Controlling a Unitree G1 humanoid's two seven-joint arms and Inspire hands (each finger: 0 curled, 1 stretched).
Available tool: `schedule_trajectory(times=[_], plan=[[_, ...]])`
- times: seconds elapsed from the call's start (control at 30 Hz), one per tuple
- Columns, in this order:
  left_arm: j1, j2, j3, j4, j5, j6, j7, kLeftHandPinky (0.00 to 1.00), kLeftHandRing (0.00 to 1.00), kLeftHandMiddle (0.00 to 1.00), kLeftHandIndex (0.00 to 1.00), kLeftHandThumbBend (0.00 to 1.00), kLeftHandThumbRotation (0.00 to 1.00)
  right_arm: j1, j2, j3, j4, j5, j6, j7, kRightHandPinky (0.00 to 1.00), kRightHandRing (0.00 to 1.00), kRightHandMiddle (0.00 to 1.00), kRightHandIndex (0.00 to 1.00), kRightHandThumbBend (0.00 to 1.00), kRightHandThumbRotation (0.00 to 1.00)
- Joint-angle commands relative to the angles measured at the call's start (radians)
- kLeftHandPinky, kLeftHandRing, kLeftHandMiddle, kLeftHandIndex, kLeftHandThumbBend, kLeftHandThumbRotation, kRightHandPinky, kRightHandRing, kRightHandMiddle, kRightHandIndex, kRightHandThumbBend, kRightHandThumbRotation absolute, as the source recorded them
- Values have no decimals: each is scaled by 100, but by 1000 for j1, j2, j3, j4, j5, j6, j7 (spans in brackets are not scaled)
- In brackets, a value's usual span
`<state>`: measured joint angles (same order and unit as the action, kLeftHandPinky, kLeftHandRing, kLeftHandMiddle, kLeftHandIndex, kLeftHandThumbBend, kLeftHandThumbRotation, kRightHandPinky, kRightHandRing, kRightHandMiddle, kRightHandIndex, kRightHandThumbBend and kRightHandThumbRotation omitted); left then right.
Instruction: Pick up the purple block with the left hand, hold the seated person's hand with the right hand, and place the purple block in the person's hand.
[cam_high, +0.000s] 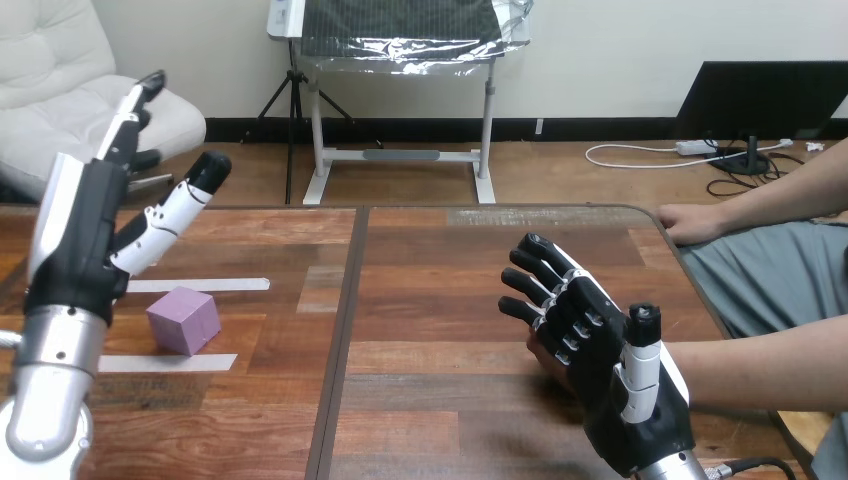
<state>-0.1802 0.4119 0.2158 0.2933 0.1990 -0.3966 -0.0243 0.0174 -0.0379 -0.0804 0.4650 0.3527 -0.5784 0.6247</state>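
The table (440, 300) bore the block (183, 319) at left. The left hand (85, 250) hovered beside it, fingers straight, empty. The right hand (600, 350) lay straight-fingered over the person's nearer hand (545, 358), not visibly clasping. The pickup seemed to be next: lower the left hand and close it round the block.

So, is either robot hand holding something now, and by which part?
The left hand holds nothing; the block lies on the table. The right hand lies over the person's nearer hand without gripping it.
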Motion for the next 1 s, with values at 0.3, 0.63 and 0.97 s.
schedule_trajectory(times=[0.3,0.63,0.97], plan=[[-141,83,-46,134,109,68,49,98,100,100,100,79,65,-70,5,-8,-20,13,-11,2,86,90,91,89,100,98],[-186,105,-87,191,172,132,68,100,100,100,100,81,69,-71,6,-9,-21,13,-19,-1,85,89,90,89,100,98],[-223,115,-135,255,233,181,102,100,100,100,100,84,70,-68,6,-7,-34,10,-15,-10,83,88,89,89,100,98]])
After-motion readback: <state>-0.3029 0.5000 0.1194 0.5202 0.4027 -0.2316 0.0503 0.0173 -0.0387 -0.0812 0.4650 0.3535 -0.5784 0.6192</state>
